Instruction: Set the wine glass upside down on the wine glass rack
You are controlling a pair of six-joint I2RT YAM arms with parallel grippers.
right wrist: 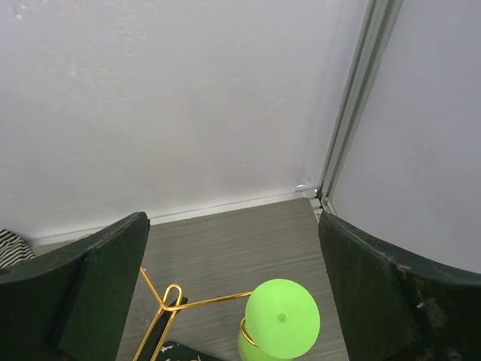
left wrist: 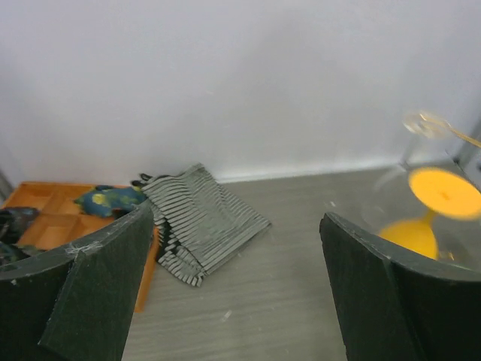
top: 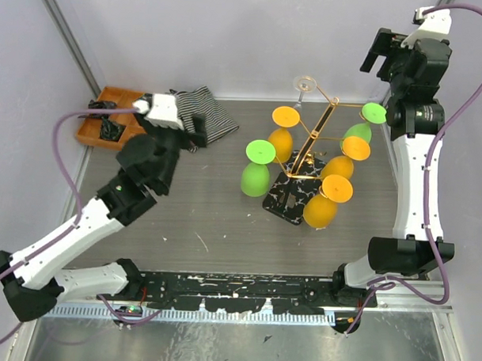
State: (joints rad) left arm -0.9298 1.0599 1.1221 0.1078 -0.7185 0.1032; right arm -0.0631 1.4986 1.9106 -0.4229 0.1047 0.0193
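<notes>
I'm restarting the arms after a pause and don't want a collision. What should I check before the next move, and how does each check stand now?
1. The left tool is open and holds nothing: ok.
2. The right tool is open and holds nothing: ok.
3. The wine glass rack stands upright on its base: ok.
4. The green glass on the left is seated on a rack arm: ok.
5. The striped cloth lies apart from the rack: ok.

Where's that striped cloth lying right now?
From above, the striped cloth lies at the far left of the table, right beside the orange tray and to the left of the gold rack.
</notes>
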